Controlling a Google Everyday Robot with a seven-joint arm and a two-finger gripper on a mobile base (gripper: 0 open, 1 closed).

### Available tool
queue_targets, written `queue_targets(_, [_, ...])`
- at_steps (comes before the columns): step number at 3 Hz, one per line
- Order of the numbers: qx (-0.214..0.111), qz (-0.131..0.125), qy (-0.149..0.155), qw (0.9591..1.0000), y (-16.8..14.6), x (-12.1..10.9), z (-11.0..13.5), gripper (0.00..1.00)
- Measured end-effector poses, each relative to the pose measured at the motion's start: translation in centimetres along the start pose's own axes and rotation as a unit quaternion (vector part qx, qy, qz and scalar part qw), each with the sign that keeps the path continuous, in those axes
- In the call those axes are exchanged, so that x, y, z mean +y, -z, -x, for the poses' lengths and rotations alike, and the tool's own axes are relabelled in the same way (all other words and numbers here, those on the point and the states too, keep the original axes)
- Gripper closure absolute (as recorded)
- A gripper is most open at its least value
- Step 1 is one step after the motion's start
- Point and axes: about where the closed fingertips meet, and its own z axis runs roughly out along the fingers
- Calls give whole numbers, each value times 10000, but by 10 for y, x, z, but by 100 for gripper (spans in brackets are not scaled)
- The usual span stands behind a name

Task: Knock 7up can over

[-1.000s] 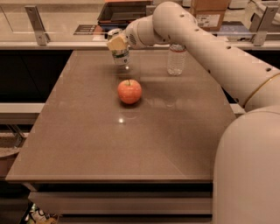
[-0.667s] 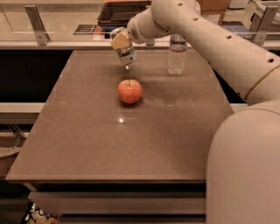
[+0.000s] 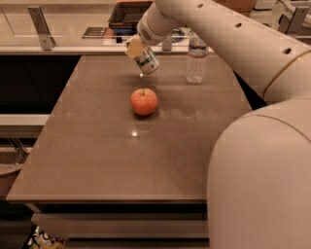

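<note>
The 7up can (image 3: pixel 147 62), silver-white with green markings, is at the far middle of the table (image 3: pixel 97 146). It is tilted, its top leaning up and to the left. My gripper (image 3: pixel 134 47) is right at the can's upper end and touches it. The arm reaches in from the right, over the table's far edge. A red apple (image 3: pixel 144 101) sits just in front of the can, apart from it.
A clear plastic water bottle (image 3: pixel 196 59) with a white cap stands upright at the far right of the table, to the right of the can. A counter with a dark tray (image 3: pixel 127 12) runs behind the table.
The can was more upright in the gripper before and now leans over. The gripper has shifted slightly to the right, the arm to the left.
</note>
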Motion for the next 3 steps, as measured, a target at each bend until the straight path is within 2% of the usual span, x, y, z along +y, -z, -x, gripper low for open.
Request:
queue_targets(1, [564, 38, 303, 9979, -8, 7, -6, 100])
queue_targets(2, [1082, 124, 632, 9920, -18, 15, -9, 100])
queue_targets(3, [1376, 309, 840, 9864, -31, 28, -12, 100])
